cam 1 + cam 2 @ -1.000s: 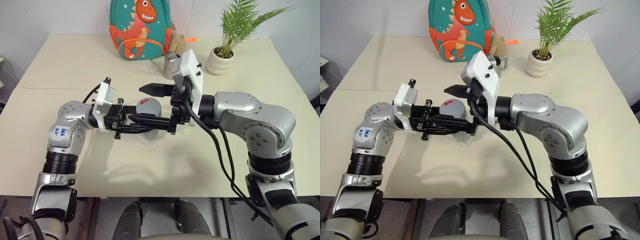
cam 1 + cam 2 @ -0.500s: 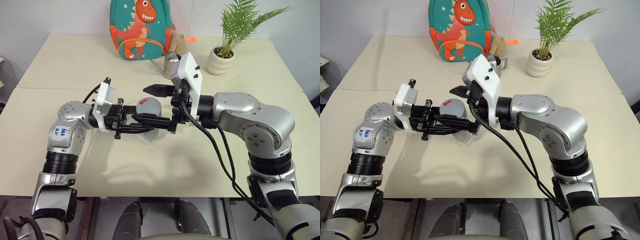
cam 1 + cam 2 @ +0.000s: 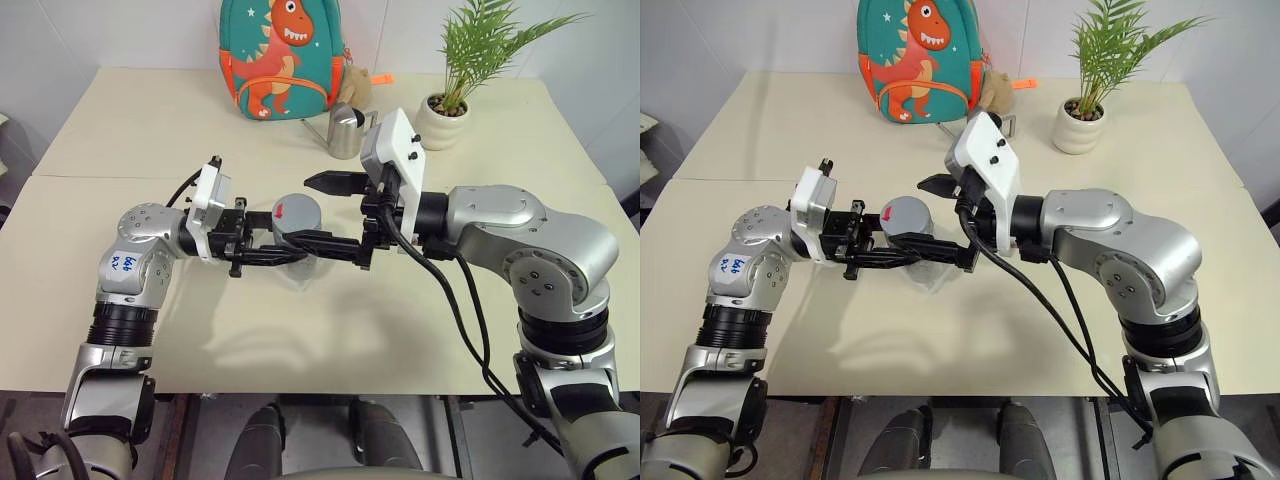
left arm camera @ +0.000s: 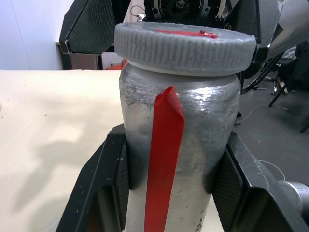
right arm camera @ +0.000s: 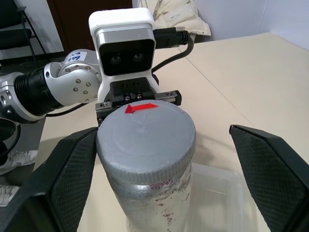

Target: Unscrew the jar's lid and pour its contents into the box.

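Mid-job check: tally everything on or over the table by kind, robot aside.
Silvery-grey jars with grey screw lid: 1
Clear plastic box trays: 1
Steel watering cans: 1
Green dinosaur backpacks: 1
Potted palm plants in white pots: 1
Total: 5

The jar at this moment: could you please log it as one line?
left gripper: shut on jar | lid: on | right gripper: open, astride lid | box: below
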Controlling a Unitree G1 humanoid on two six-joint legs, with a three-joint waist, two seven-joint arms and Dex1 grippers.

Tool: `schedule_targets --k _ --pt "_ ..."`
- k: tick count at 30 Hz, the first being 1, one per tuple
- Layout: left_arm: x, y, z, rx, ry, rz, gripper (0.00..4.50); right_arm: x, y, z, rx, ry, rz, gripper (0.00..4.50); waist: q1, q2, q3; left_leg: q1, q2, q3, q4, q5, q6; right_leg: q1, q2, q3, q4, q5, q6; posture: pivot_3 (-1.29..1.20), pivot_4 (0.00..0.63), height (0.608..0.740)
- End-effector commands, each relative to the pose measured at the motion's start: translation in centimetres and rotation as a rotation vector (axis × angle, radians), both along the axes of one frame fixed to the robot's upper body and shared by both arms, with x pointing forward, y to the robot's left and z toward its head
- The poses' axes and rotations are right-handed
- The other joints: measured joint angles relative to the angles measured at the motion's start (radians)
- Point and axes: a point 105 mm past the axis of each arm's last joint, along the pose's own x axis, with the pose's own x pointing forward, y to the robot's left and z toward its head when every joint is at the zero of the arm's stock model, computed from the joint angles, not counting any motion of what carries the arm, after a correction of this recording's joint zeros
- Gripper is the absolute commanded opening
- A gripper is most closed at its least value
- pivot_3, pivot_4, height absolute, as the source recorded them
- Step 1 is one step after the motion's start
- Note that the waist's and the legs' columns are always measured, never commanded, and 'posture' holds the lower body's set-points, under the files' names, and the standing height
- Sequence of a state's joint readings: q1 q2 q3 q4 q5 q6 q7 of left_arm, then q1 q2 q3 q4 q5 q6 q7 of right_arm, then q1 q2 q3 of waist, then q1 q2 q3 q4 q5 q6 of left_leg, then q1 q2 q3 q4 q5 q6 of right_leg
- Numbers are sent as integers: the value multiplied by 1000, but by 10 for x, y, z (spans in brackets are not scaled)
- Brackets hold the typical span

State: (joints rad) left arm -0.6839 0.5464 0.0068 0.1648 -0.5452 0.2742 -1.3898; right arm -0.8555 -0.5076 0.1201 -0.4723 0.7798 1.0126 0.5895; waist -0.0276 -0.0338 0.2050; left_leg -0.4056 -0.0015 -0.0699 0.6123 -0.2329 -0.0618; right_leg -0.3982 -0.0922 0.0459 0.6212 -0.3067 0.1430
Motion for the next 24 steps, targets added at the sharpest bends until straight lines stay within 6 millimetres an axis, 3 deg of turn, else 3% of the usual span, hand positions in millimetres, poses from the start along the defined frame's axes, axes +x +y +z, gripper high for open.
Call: schedule_targets --k 1,24 --pt "-4 -4 11 -2 -61 -34 1849 -1 -9 11 14 -51 -28 4476 0 0 0 0 0 0 0 0 0 0 0 0 0 0 0 0 150 740" --pt "-2 -4 13 2 -68 -33 1849 -4 -18 12 -11 -63 -33 4476 0 0 0 0 0 0 0 0 0 0 0 0 0 0 0 0 150 740"
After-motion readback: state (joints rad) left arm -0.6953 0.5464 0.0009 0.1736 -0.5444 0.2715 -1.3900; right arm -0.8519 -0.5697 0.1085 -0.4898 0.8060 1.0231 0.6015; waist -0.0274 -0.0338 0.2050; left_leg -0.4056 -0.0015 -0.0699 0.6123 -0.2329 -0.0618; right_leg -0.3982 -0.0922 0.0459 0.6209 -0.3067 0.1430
